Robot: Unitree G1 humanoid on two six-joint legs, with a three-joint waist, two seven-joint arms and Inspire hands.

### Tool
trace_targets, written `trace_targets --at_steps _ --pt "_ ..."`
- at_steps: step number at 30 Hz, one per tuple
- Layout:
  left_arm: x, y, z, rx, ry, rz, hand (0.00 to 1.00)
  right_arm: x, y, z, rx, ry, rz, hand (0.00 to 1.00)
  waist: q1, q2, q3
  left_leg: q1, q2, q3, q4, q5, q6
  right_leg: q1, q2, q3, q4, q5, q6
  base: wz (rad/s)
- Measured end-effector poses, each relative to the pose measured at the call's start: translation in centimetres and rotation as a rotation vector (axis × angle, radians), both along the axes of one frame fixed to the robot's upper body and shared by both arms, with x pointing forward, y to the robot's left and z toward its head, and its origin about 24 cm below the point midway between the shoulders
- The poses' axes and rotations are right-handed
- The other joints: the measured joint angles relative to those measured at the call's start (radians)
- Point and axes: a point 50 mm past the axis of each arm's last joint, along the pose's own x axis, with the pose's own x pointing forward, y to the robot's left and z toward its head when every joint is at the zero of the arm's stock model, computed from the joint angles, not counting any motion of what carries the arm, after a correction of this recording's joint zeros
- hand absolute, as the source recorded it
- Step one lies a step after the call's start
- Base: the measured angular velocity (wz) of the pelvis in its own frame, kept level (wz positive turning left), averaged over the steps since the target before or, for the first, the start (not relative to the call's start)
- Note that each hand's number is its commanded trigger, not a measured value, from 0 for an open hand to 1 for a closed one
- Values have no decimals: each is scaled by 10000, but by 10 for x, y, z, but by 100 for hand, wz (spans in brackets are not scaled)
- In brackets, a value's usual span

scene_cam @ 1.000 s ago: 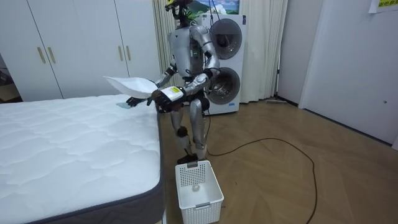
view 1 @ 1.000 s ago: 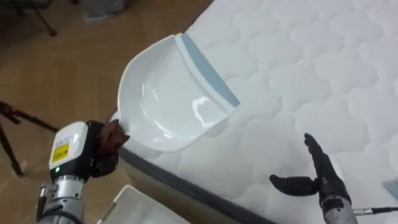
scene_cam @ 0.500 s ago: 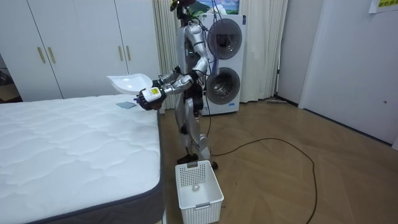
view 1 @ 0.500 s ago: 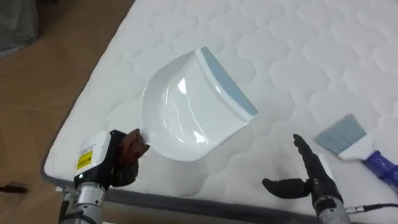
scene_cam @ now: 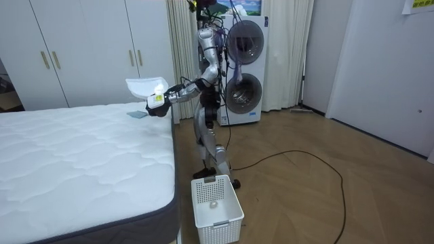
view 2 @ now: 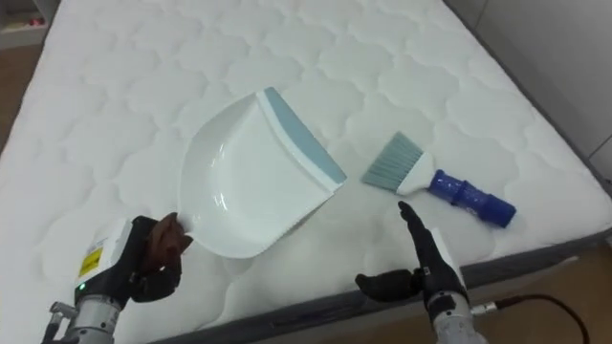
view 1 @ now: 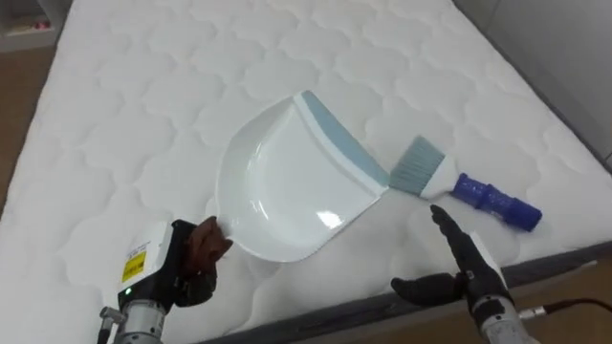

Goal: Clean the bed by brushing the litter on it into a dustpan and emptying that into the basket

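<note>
Two tools share the work: the white dustpan [view 1: 292, 186] and the blue-handled brush [view 1: 461, 184]. We keep our left hand [view 1: 194, 256] curled tight round the dustpan's handle. The room view shows the pan lifted clear above a corner of the bed [view 1: 134, 105] rather than resting on it, its grey-blue lip turned away from us toward the brush. The brush lies flat near the bed's right edge, bristles just beside the pan's lip. Our right hand [view 1: 457, 275] hovers over the near edge with fingers straight and thumb spread, holding nothing, close to the brush but apart from it. We judge that carrying the pan on the left leaves the right free to take the brush. The white basket [scene_cam: 215, 209] on the floor by the bed probably waits for the sweepings.
</note>
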Motion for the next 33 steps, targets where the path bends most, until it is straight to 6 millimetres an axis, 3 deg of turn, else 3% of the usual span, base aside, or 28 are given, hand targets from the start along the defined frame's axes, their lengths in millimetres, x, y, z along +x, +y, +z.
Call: trace_targets --at_steps 7,10,14,19,26,33 --pt "-2 0 -4 -771 108 384 0 -3 4 -5 165 174 -97 0 -108 -29 31 -20 -122 -29 -189 -11 -2 -256 -76 -32 303 -32 83 0" --pt "-4 3 -7 -1311 229 822 0 -7 6 -13 166 555 -172 0 -220 -52 63 -78 -92 -281 -285 -148 -6 -300 -53 -118 286 21 136 17" --pt "-9 7 -12 -1948 372 1501 0 -13 3 -21 95 1018 -369 0 -126 -131 114 -129 -96 -261 -293 -183 18 -330 -71 -136 273 139 136 -2" --pt "-14 11 -18 -2533 635 2128 0 -14 3 -22 92 1029 -462 0 -95 -191 107 -126 -73 -276 -293 -180 7 -341 -75 -267 276 166 101 1" --pt "-18 12 -23 -2646 877 2357 0 -16 3 -23 57 1072 -497 0 -16 -374 -9 55 -37 -305 -261 -177 6 -128 -47 -304 153 181 99 0" --pt "-24 15 -30 -2834 1125 2906 0 -26 0 -27 54 1269 -792 0 -20 -317 33 235 138 -303 -433 -180 6 309 -37 -628 -581 475 80 0"
